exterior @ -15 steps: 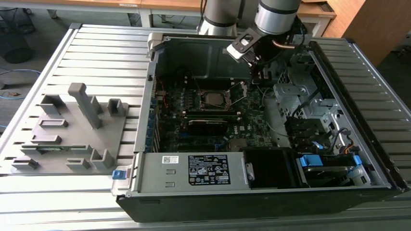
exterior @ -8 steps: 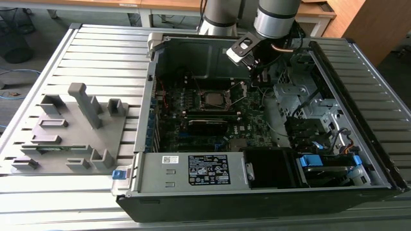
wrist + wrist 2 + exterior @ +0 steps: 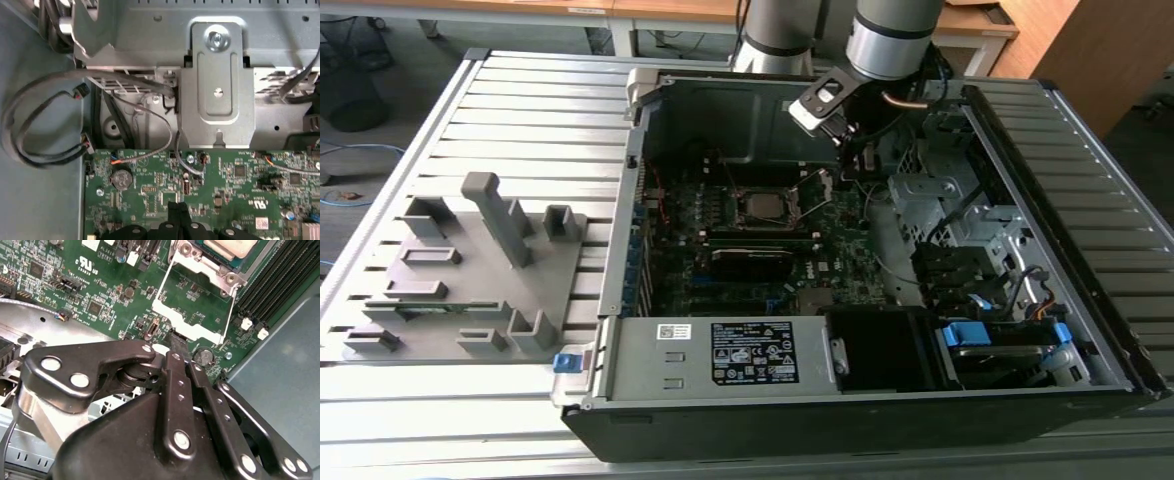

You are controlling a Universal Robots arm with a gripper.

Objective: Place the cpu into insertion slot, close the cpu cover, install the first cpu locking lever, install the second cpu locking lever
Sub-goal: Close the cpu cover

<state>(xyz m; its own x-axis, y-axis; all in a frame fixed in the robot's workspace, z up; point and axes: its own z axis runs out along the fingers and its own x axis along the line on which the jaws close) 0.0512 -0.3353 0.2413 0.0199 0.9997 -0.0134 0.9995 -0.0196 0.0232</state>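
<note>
The cpu shows its dull silver top, lying in the insertion slot on the green board; in the exterior view it sits mid-board. The cpu cover, a silver frame with a square cut-out, is swung open beside the slot. A thin wire lever runs along the cover's side. My gripper hangs just off the cover's outer edge, fingers pressed together with nothing seen between them. It also shows above the board in the first wrist view and in the exterior view.
A coin battery sits by the fingertips. Black memory slots flank the socket. Loose cables and a metal bracket lie beyond the board's edge. A grey fixture stands outside the case on the exterior view's left.
</note>
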